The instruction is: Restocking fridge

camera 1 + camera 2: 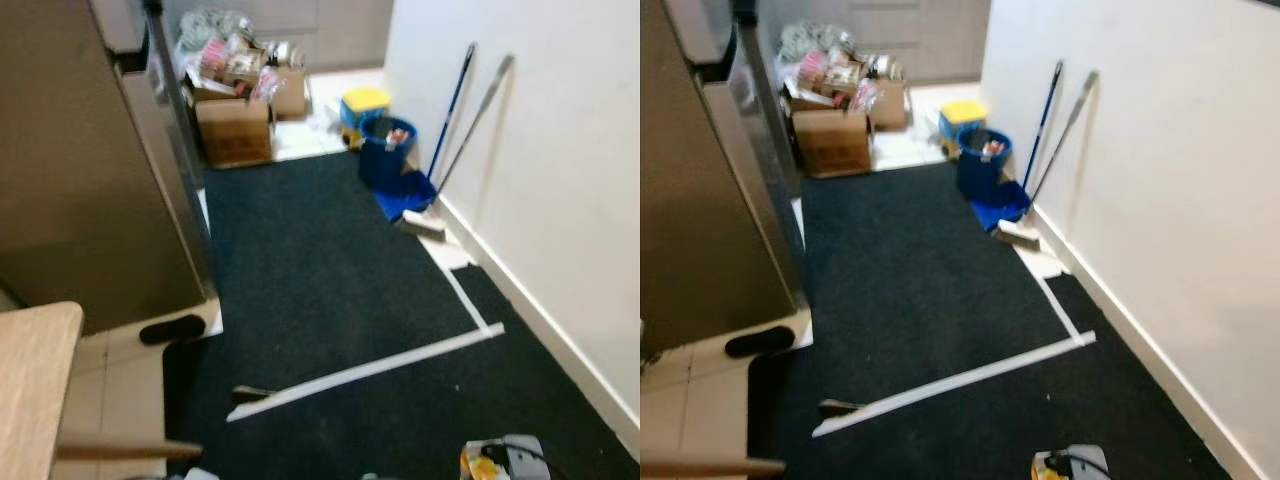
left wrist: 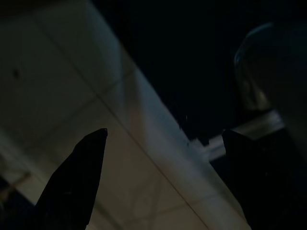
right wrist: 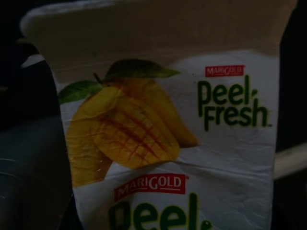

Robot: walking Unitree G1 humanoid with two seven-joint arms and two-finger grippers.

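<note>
A white Marigold Peel Fresh mango juice carton [image 3: 172, 139] sits very close in the right wrist view, and I read my right gripper as shut on it. Its yellow and white top [image 1: 498, 458] pokes up at the bottom edge of the left eye view, low on my right. The tall fridge [image 1: 80, 180] stands at my left, its grey door edge and dark handle [image 1: 165, 90] facing the carpet. My left gripper [image 2: 164, 132] hangs open over pale floor tiles, with nothing between its black fingers [image 2: 79, 182].
Cardboard boxes of packets [image 1: 235, 130] stand at the far end past the fridge. A blue bucket [image 1: 388, 150], a long-handled dustpan and a broom [image 1: 455, 110] line the white wall at right. White tape [image 1: 370, 370] crosses the dark carpet. A wooden table corner [image 1: 30, 380] is at near left.
</note>
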